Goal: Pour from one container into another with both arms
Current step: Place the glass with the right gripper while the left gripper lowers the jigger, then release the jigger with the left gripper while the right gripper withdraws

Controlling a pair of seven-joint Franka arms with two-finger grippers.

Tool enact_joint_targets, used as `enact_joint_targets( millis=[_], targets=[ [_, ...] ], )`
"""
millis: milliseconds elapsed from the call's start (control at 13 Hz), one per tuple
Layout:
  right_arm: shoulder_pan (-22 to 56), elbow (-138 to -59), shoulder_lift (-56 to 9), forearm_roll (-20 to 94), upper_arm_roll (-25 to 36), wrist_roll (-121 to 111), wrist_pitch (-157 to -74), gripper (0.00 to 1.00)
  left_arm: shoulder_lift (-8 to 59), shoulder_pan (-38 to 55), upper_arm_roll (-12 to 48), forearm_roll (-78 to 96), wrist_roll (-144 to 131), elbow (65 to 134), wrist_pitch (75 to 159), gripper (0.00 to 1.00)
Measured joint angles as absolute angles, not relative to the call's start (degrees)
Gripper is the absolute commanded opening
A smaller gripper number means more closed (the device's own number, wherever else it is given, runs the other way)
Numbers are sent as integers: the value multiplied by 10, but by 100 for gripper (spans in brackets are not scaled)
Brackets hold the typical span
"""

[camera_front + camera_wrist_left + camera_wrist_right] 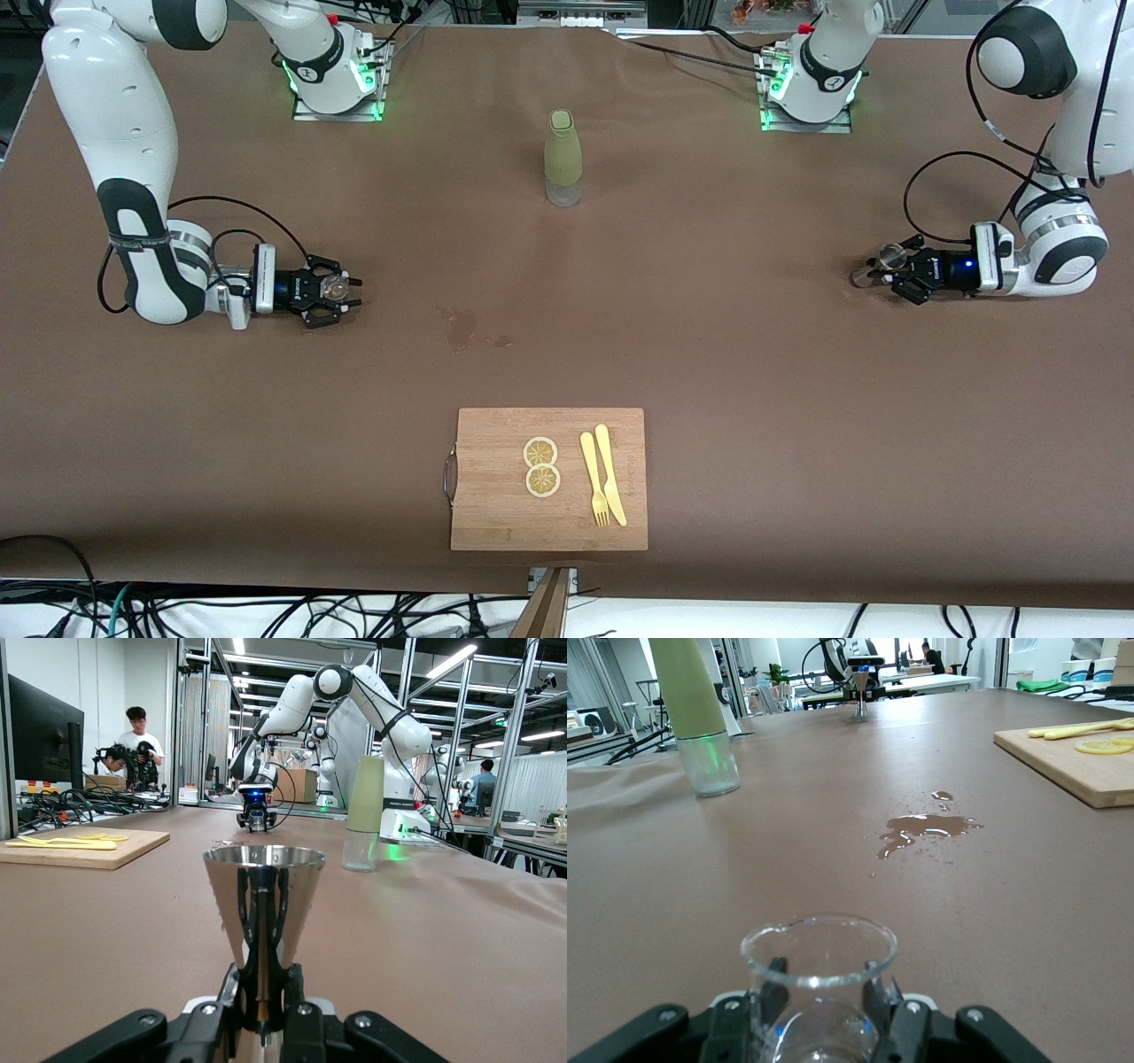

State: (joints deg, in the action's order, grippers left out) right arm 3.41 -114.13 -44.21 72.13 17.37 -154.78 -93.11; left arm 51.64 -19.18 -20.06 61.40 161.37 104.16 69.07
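Note:
The small clear glass cup (335,286) stands upright between the fingers of my right gripper (332,290), low over the table at the right arm's end. In the right wrist view the cup (819,992) fills the gap of the right gripper (821,1003), which is opening around it. The silvery hourglass jigger (887,260) is held at its narrow waist by my left gripper (889,271), low at the left arm's end. In the left wrist view the jigger (263,890) stands upright, with the left gripper (263,997) shut on its waist.
A tall olive-green bottle (563,159) stands mid-table near the bases. A wet stain (461,328) marks the brown cloth between the grippers. Nearer the front camera, a wooden cutting board (496,496) carries two lemon slices (541,466) and a yellow fork and knife (604,483).

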Motion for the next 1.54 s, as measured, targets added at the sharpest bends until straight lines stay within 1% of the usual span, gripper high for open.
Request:
enact_joint_targets(
  millis=[154,462,538,615,923,1154,1308,1538],
  targets=[
    [34,-1138,-442,713,181,-1548,-931,100,525,-192,-200,614,1617,1038,691,0],
    [24,-1132,-422,636,225,-1545,-947,100,545,-192,-200,614,1621,1032,685,0],
    [14,-1132,-406,607,231,-1534,-962,100,547,-192,-200,614,1621,1030,682,15],
    [5,-1134,-387,578,236,-1513,-975,100,549,-192,-200,614,1621,1028,680,99],
    [-7,-1168,-272,471,259,-1347,-1024,100,559,-192,-201,606,1611,1009,685,100],
    [-3,-1178,-197,412,258,-1148,-1027,100,559,-191,-216,566,1577,951,686,100],
    [2,-1178,-171,383,254,-1026,-1028,100,556,-190,-224,539,1554,913,685,100],
    [5,-1161,-152,322,229,-874,-1035,100,544,-177,-226,526,1480,889,684,100]
  ],
)
